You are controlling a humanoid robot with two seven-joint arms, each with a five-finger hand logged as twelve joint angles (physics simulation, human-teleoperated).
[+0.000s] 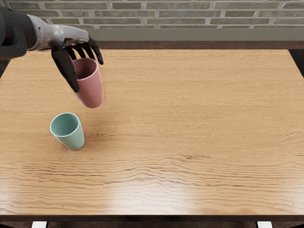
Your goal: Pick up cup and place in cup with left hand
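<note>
I worked above a wood-grained table [190, 118].
Glare whitened its bottom centre; the teal cup [72, 137] stood lower left, the pink cup [90, 91] upper left, pinched in my left hand [70, 48]; brick wall [190, 14] lined the top.

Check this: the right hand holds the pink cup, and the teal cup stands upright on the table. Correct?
Wrong hand: in the head view, the left hand holds the pink cup. The teal cup does stand upright on the table.
</note>
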